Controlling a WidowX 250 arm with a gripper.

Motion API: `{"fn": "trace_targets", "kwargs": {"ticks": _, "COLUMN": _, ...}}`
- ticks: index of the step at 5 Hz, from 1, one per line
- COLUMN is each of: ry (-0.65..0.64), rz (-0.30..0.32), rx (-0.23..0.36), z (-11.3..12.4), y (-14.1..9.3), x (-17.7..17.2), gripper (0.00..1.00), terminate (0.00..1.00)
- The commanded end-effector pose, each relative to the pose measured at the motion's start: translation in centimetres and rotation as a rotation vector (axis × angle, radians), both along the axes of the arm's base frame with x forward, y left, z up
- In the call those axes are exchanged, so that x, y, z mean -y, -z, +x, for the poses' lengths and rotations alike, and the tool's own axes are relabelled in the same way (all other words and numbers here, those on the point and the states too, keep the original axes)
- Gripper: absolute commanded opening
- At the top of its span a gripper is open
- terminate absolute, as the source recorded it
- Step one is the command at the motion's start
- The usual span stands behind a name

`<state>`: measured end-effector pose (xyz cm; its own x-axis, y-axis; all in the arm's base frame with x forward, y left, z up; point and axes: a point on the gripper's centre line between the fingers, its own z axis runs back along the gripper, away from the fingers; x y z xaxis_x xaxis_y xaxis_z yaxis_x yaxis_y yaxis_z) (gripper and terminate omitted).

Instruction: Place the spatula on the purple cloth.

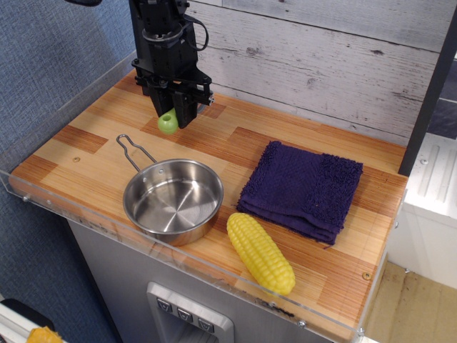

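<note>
My gripper [175,111] hangs over the back left of the wooden counter, fingers pointing down. It is shut on the spatula [168,122], of which only the lime-green handle end shows below the fingers; the grey blade is hidden behind the gripper. The spatula is lifted a little above the counter, I cannot tell by how much. The purple cloth [303,188], a folded dark terry towel, lies flat at the right, well to the right of the gripper.
A steel pan [173,200] with a wire handle sits front left, just below the gripper. A yellow corn cob [260,251] lies at the front, next to the cloth. A clear acrylic rim [214,275] edges the counter. A plank wall stands behind.
</note>
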<state>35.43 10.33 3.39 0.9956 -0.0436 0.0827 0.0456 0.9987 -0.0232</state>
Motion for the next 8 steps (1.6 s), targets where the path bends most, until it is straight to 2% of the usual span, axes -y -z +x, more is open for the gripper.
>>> {"fn": "trace_targets", "kwargs": {"ticks": 1, "ry": 0.021, "rz": -0.005, "rx": 0.006, "z": -0.1, "y": 0.3, "x": 0.7, "gripper": 0.00, "terminate": 0.00}}
{"fn": "trace_targets", "kwargs": {"ticks": 2, "ry": 0.012, "rz": -0.009, "rx": -0.013, "z": -0.3, "y": 0.7, "x": 0.8, "gripper": 1.00, "terminate": 0.00}}
{"fn": "trace_targets", "kwargs": {"ticks": 3, "ry": -0.014, "rz": -0.011, "rx": -0.023, "z": -0.6, "y": 0.7, "x": 0.6, "gripper": 1.00, "terminate": 0.00}}
{"fn": "trace_targets", "kwargs": {"ticks": 4, "ry": -0.022, "rz": -0.007, "rx": -0.008, "z": -0.8, "y": -0.5, "x": 0.5, "gripper": 1.00, "terminate": 0.00}}
{"fn": "trace_targets", "kwargs": {"ticks": 5, "ry": -0.035, "rz": -0.016, "rx": 0.070, "z": -1.2, "y": -5.1, "x": 1.5, "gripper": 1.00, "terminate": 0.00}}
{"fn": "trace_targets", "kwargs": {"ticks": 6, "ry": -0.015, "rz": -0.009, "rx": 0.101, "z": -1.5, "y": -9.1, "x": 2.7, "gripper": 1.00, "terminate": 0.00}}
{"fn": "trace_targets", "kwargs": {"ticks": 7, "ry": -0.008, "rz": 0.019, "rx": 0.149, "z": -2.5, "y": -12.4, "x": 3.6, "gripper": 1.00, "terminate": 0.00}}
{"fn": "trace_targets", "kwargs": {"ticks": 8, "ry": 0.010, "rz": 0.019, "rx": 0.188, "z": -3.4, "y": -14.0, "x": 4.3, "gripper": 1.00, "terminate": 0.00}}
